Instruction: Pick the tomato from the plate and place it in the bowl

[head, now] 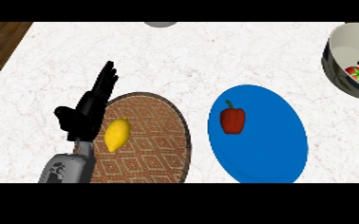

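Note:
A blue plate (270,156) lies at the centre right of the counter. On its left part sits a red pepper-shaped vegetable (232,119) with a green stem. At the right edge stands a pale bowl (338,52), cut off by the frame, and a small red and green thing (353,72) shows inside it. My left hand (88,111) rests open at the left, fingers straight and pointing up, beside the woven mat. The right hand does not show.
A round brown woven mat (151,142) lies at the lower left with a yellow lemon (117,134) on its left side, next to my left hand. A grey object (161,24) peeks in at the top edge. Dark wood (10,35) borders the counter's top left.

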`<move>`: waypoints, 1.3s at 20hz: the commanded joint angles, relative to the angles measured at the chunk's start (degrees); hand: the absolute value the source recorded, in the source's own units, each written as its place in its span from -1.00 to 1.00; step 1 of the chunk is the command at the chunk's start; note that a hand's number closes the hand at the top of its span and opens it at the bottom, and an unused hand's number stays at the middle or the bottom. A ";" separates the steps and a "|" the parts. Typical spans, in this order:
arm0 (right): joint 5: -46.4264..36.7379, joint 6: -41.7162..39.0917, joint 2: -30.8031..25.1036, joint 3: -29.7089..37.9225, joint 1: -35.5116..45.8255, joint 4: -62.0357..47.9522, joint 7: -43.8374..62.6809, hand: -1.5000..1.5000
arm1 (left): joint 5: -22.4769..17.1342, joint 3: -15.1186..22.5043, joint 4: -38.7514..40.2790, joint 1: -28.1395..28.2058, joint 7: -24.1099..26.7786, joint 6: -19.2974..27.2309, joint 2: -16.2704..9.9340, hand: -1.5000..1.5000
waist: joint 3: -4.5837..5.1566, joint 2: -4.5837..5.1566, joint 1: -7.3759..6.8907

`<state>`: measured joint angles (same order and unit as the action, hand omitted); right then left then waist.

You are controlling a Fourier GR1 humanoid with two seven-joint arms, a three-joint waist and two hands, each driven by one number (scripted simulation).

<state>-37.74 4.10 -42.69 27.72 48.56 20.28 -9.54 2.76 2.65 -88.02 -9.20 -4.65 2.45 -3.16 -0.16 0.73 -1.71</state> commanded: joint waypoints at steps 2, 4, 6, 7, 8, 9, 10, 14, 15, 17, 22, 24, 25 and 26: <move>5.74 -0.72 -0.67 4.89 -0.63 -1.02 -8.84 -1.00 | -0.22 -1.11 1.45 0.34 2.50 -0.36 -0.52 0.00 | 0.03 -0.19 0.55; 7.70 3.19 0.70 7.02 0.28 -0.26 -10.50 -1.00 | 1.80 1.63 -1.20 1.88 0.44 1.33 1.21 0.00 | -0.01 -0.26 0.19; 9.19 2.20 -1.70 8.36 2.60 0.28 -10.44 -1.00 | 0.44 0.24 -1.07 -1.37 -1.80 1.22 1.08 0.00 | 0.02 -0.26 0.40; 8.97 3.52 -1.67 8.05 3.11 0.21 -9.87 -1.00 | 1.33 0.82 0.93 -0.11 -0.17 1.04 1.09 0.00 | 0.06 -0.24 0.43; 10.18 3.06 -3.16 9.46 1.63 -1.07 -12.06 -1.00 | -0.27 0.26 -2.41 1.69 -0.50 -0.65 -0.16 0.00 | 0.02 -0.21 0.08; 12.06 0.89 -3.47 10.58 3.54 0.20 -8.18 -1.00 | -0.73 -1.60 -0.14 0.89 0.27 -1.22 -1.59 0.00 | 0.11 -0.49 0.84; 12.55 1.52 -1.98 10.18 1.52 0.59 -9.85 -1.00 | 1.18 0.10 1.20 -0.60 -0.28 0.89 0.64 0.00 | 0.11 -0.50 1.15; 16.32 -4.34 -6.16 12.60 1.49 -0.36 -7.14 -1.00 | 1.63 0.74 -1.48 2.09 0.49 1.22 0.91 0.00 | 0.13 -0.59 1.17; 17.60 -6.74 -7.69 13.54 1.10 0.20 -5.37 -1.00 | 0.63 0.56 -3.89 5.37 -0.31 0.42 0.31 0.00 | 0.15 -0.82 1.38; 19.61 -8.20 -6.50 14.33 -1.41 -0.24 -8.80 -1.00 | 2.83 1.57 0.08 1.55 0.21 2.27 1.98 0.00 | 0.12 -0.59 1.50; 24.64 -17.43 -10.36 17.16 -7.86 0.11 -11.23 -1.00 | 2.27 0.53 -0.09 1.05 0.88 2.41 1.94 0.00 | 0.12 -0.68 1.93; 26.67 -22.05 -12.27 18.15 -9.60 -0.04 -11.13 -1.00 | 1.78 -0.12 -0.70 0.36 -1.07 1.85 1.10 0.00 | 0.13 -0.73 2.00; 27.33 -21.07 -11.48 17.82 -8.73 0.50 -11.04 -1.00 | 0.38 -0.93 -2.97 1.17 -2.01 0.55 0.05 0.00 | 0.12 -0.68 1.48; 28.23 -20.71 -8.14 18.03 -12.70 1.92 -13.01 -1.00 | 2.74 1.10 -2.81 2.58 -0.89 2.48 1.69 0.00 | 0.16 -0.86 1.99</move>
<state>-12.69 -13.43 -52.63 44.78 40.95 20.61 -20.11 4.29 2.83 -89.99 -7.55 -5.63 3.87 -2.26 -0.01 0.00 -0.01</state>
